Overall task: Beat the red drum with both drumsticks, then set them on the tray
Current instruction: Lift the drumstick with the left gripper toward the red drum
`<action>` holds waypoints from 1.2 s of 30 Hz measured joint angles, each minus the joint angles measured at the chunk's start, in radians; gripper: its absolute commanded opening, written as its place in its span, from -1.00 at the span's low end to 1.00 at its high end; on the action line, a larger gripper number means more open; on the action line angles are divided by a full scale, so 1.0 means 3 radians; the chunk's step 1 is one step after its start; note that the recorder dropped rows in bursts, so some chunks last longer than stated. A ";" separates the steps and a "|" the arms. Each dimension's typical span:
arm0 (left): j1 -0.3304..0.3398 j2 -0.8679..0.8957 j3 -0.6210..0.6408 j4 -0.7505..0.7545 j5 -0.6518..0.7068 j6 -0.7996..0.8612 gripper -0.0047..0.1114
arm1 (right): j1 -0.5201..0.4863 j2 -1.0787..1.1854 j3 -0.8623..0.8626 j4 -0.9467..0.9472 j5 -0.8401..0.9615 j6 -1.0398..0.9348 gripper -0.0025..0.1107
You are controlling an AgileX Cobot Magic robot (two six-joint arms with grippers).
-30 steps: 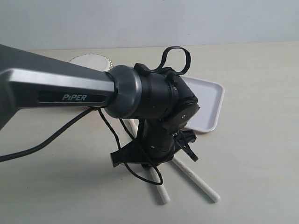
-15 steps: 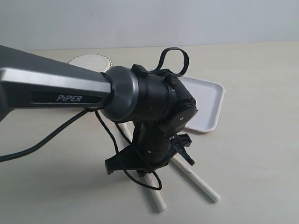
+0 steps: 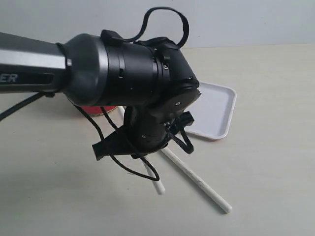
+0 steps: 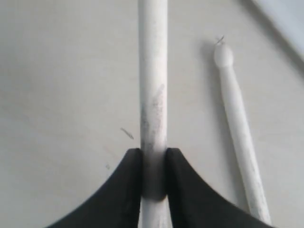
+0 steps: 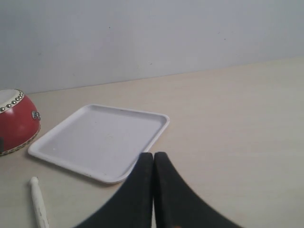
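In the left wrist view my left gripper is shut on one pale drumstick, which runs straight out from the jaws. The second drumstick lies on the table beside it, apart from the fingers. In the exterior view the left arm hides most of the red drum. The held drumstick's end pokes out below the wrist, and the loose drumstick lies to its right. The white tray sits empty behind. My right gripper is shut on nothing near the tray, with the drum beyond it.
A black cable loops under the left wrist. A pale wall stands behind the beige table. The tip of a drumstick shows at the edge of the right wrist view.
The left arm has risen and swung toward the camera and left, now covering the drum's top. The gripped drumstick has lifted with it; the other stick has stayed on the table.
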 measured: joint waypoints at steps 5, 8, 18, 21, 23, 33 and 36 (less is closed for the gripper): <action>-0.0113 -0.0265 0.0008 0.0408 0.0013 -0.0108 -0.92 | 0.0000 0.0000 0.0000 0.0000 0.0000 0.0000 -0.96; -0.0203 -0.0430 0.0008 0.0603 0.0054 -0.0166 -0.92 | 0.0000 0.0000 0.0000 0.0000 0.0000 0.0000 -0.96; -0.0443 -0.0930 0.0008 0.1233 0.0232 -0.0205 -0.92 | 0.0000 0.0000 0.0000 0.0000 0.0000 0.0000 -0.96; -0.0459 -0.1035 0.0008 0.1264 0.0264 -0.0198 -0.92 | 0.0000 0.0000 0.0000 0.0000 0.0000 0.0000 -0.96; -0.0463 -0.1097 0.0008 0.1263 0.0279 -0.0198 -0.92 | 0.0000 0.0000 0.0000 0.0000 0.0000 0.0000 -0.96; -0.0466 -0.1460 0.0008 0.1263 0.0285 -0.0148 -0.92 | 0.0000 0.0000 0.0000 0.0000 0.0000 0.0000 -0.96; -0.0466 -0.1670 0.0008 0.1256 0.0285 0.0099 -0.92 | 0.0000 0.0000 0.0000 0.0000 0.0000 0.0000 -0.96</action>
